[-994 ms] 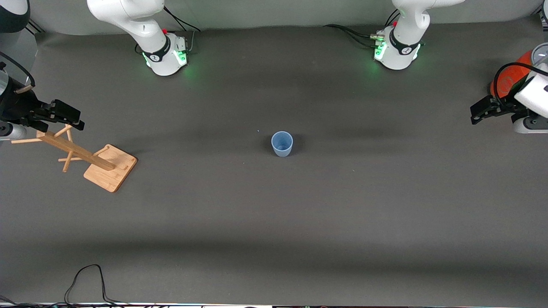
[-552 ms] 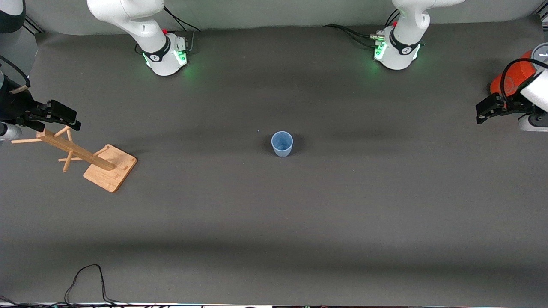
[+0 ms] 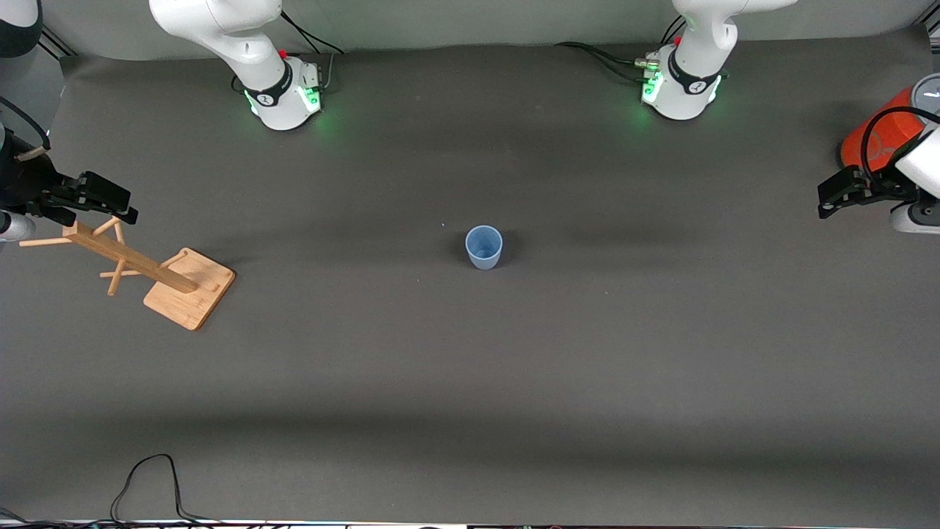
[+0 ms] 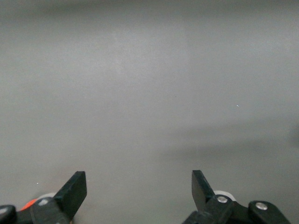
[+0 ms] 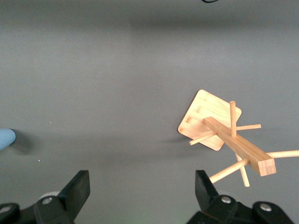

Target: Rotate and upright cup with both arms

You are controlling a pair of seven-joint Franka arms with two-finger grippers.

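The pale-blue cup (image 3: pixel 484 247) stands upright, mouth up, in the middle of the dark table, with nothing touching it. In the right wrist view only its edge (image 5: pixel 5 138) shows. My right gripper (image 3: pixel 131 206) hangs open and empty over the top of the wooden rack at the right arm's end of the table; its fingers (image 5: pixel 79 184) are spread wide around bare mat. My left gripper (image 3: pixel 824 202) is open and empty at the left arm's end, beside the orange canister. In the left wrist view its gripper (image 4: pixel 138 184) frames only bare table.
A wooden peg rack (image 3: pixel 147 272) on a square base stands at the right arm's end, also seen in the right wrist view (image 5: pixel 224 135). An orange canister (image 3: pixel 877 136) with a grey top stands at the left arm's end. A black cable (image 3: pixel 147 477) loops at the table's front edge.
Both grippers have drawn a little outward, each toward its own end of the table, away from the cup. The cup has not moved.
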